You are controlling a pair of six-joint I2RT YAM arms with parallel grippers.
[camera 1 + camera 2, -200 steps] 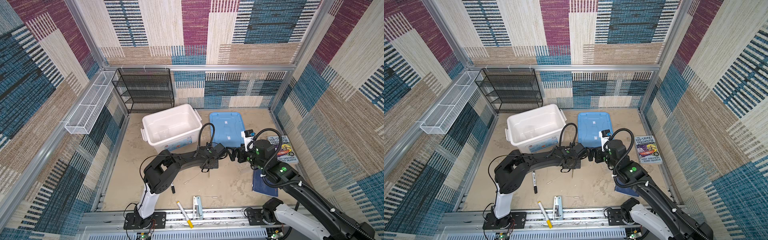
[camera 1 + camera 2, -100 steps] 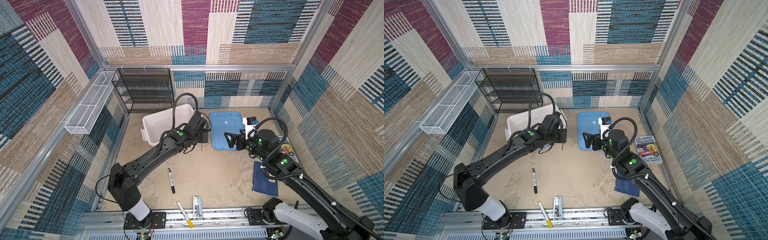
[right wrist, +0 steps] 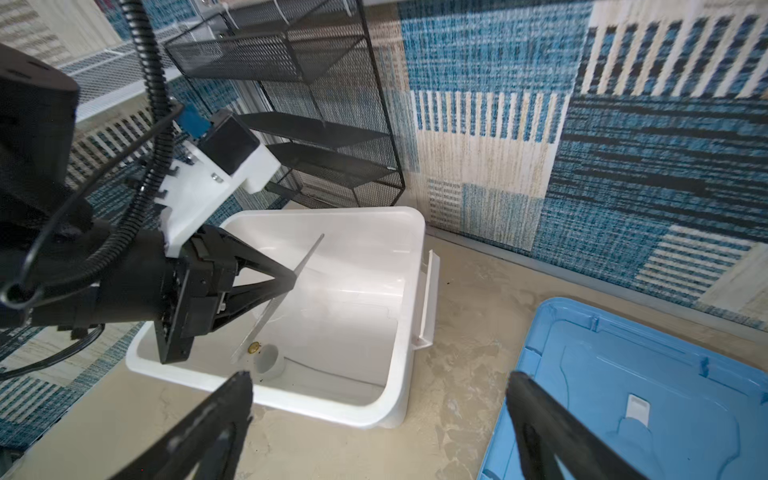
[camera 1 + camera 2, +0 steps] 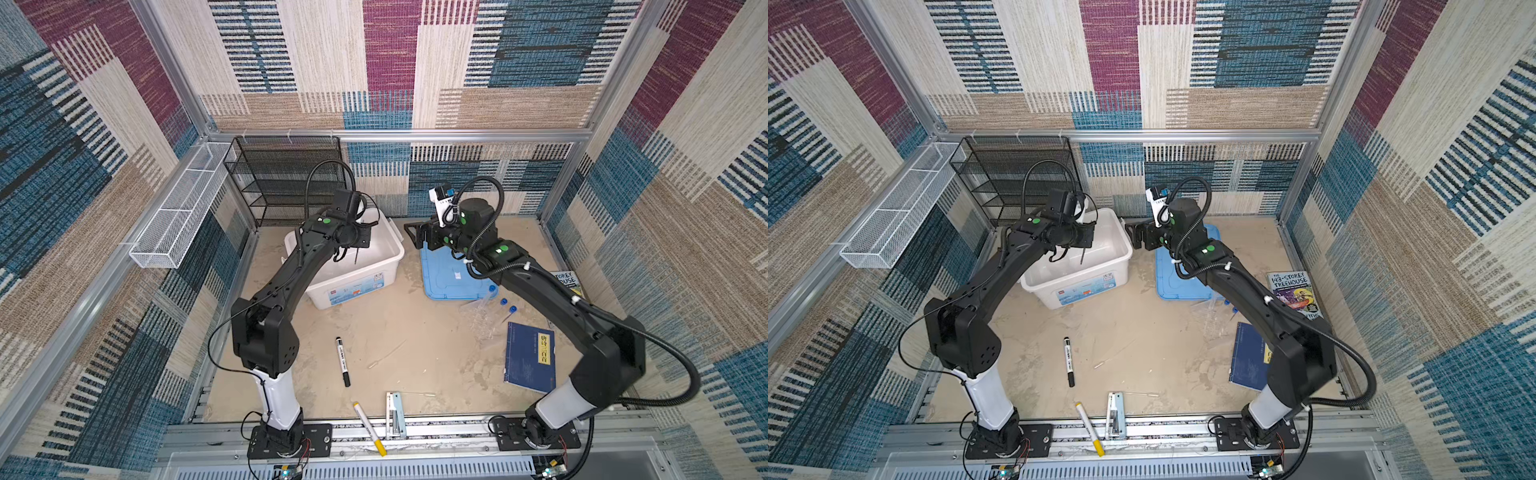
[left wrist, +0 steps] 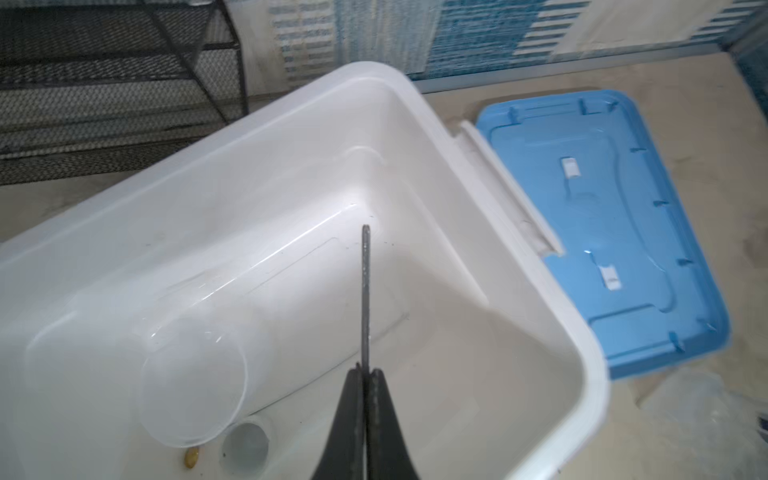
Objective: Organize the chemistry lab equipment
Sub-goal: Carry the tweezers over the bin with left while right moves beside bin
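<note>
Evidently the left gripper (image 5: 365, 374) is clamped on a thin rod, held over the bin (image 5: 415, 95), presumably for release beside the beaker (image 5: 195, 374); the right gripper (image 3: 378, 376) waits nearby, jaws apart.

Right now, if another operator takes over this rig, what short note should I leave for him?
Left hand: shut on a thin rod, held above the white bin, not yet released.
Right hand: open, empty, above the gap between bin and blue lid.
Done: clear beaker and small white dish lie in the bin.
Left: the held rod; blue-capped test tubes and clear rack on the table beside the lid; thin clear rods near the black marker.
</note>
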